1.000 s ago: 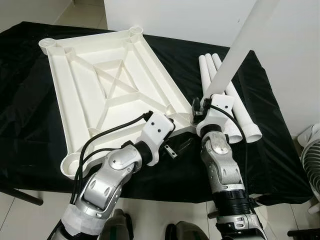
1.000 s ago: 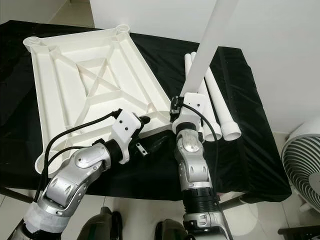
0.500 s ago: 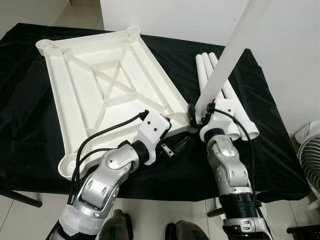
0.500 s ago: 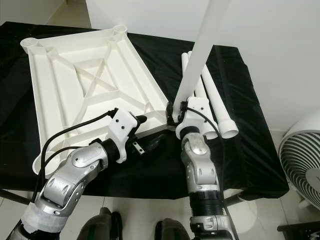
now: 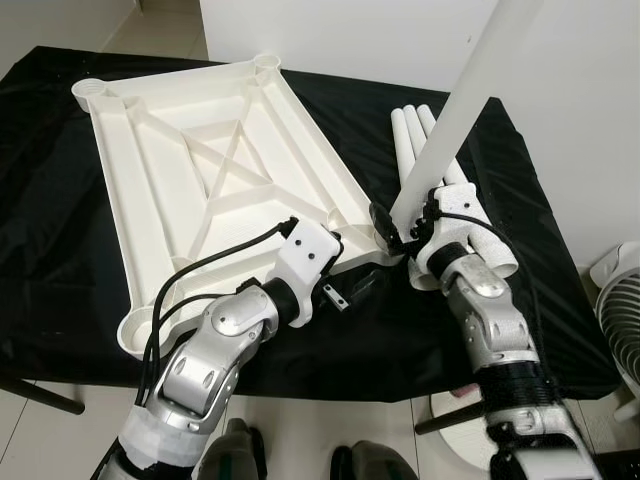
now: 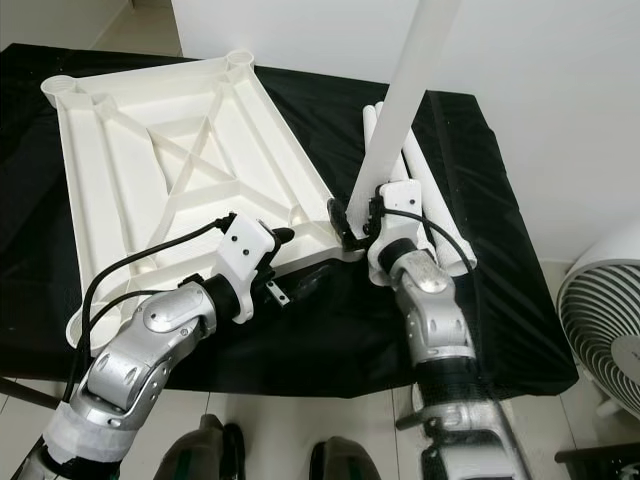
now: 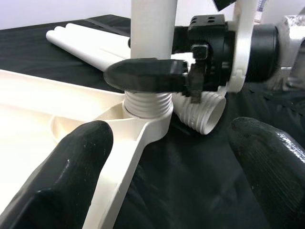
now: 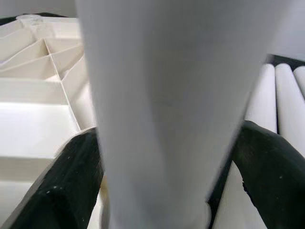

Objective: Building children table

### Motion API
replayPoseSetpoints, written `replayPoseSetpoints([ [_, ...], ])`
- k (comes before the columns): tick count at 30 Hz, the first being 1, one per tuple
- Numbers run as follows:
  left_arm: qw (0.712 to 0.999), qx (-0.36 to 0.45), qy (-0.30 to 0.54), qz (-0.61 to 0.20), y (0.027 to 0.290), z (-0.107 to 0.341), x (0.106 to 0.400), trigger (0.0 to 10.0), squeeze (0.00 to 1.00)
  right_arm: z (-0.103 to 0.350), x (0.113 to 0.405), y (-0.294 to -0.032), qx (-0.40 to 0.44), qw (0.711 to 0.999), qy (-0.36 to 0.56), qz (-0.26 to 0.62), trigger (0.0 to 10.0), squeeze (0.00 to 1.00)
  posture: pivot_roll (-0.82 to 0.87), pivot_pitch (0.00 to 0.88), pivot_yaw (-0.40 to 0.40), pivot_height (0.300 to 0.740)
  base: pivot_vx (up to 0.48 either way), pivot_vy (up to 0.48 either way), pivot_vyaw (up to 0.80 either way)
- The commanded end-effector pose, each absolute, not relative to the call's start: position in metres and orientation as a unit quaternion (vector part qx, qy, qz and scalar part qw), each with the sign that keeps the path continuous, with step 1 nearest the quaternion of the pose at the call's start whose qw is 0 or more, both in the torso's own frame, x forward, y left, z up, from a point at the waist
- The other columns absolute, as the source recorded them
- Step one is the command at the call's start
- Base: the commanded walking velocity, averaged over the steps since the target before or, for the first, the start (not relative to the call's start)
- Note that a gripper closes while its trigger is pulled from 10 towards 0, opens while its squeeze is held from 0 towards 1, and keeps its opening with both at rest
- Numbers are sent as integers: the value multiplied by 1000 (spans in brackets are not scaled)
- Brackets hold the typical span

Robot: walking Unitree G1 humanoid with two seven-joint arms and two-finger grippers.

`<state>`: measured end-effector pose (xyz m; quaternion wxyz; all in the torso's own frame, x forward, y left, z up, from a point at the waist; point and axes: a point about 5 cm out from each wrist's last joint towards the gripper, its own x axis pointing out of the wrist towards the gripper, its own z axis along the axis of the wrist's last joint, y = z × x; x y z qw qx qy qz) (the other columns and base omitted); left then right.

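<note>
No readable text, label or number shows anywhere.

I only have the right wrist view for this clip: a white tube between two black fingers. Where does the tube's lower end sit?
Observer: The left wrist view shows the table leg standing with its threaded end in the corner socket of the upturned tabletop.
Operator: What is the left arm doing?
Observer: The left end effector is open, its fingers flanking that same corner from the near side.
Operator: Any legs left to fit?
Observer: Three spare legs lie side by side on the black cloth, beside the right end effector, which is open around the upright leg.
</note>
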<state>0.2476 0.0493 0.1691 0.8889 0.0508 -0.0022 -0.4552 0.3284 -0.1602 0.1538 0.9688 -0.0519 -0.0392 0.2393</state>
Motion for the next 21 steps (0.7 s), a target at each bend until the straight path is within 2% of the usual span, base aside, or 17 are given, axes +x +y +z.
replayPoseSetpoints([
  [1, 886, 49, 3, -461, 47, 168, 246, 10000, 0, 149, 328, -158, -52, 962, -34, 265, 10000, 0, -48, 53, -26, 740, 0, 0, 0],
  [5, 887, 50, 3, -460, 47, 168, 246, 10000, 0, 148, 331, -160, -61, 955, -36, 287, 10000, 0, -44, 52, -27, 740, 0, 0, 0],
  [6, 887, 50, 3, -460, 48, 168, 246, 10000, 0, 148, 332, -161, -66, 953, -33, 293, 7647, 0, -41, 51, -28, 740, 0, 0, 0],
  [7, 887, 50, 3, -459, 48, 169, 246, 10000, 0, 147, 333, -162, -71, 951, -30, 301, 8000, 0, -41, 51, -28, 740, 0, 0, 0],
  [10, 887, 50, 3, -459, 48, 169, 246, 10000, 0, 147, 334, -163, -74, 949, -28, 306, 8000, 0, -37, 50, -29, 740, 0, 0, 0],
  [11, 887, 50, 3, -459, 48, 169, 245, 10000, 0, 147, 334, -163, -76, 946, -29, 313, 4431, 0, -36, 48, -30, 740, 0, 0, 0],
  [12, 887, 50, 3, -459, 48, 168, 245, 10000, 0, 147, 336, -164, -77, 944, -32, 318, 1647, 0, -34, 48, -28, 740, 0, 0, 0],
  [13, 887, 50, 3, -459, 48, 168, 245, 10000, 0, 147, 336, -164, -77, 944, -32, 318, 1647, 0, -34, 48, -28, 740, 0, 0, 0],
  [14, 887, 50, 4, -459, 48, 168, 244, 10000, 0, 148, 336, -165, -79, 943, -35, 322, 0, 0, -32, 48, -28, 740, 0, 0, 0],
  [21, 886, 51, 6, -461, 48, 168, 244, 10000, 0, 145, 338, -167, -81, 939, -36, 331, 0, 0, -31, 41, -28, 740, 0, 0, 0],
])
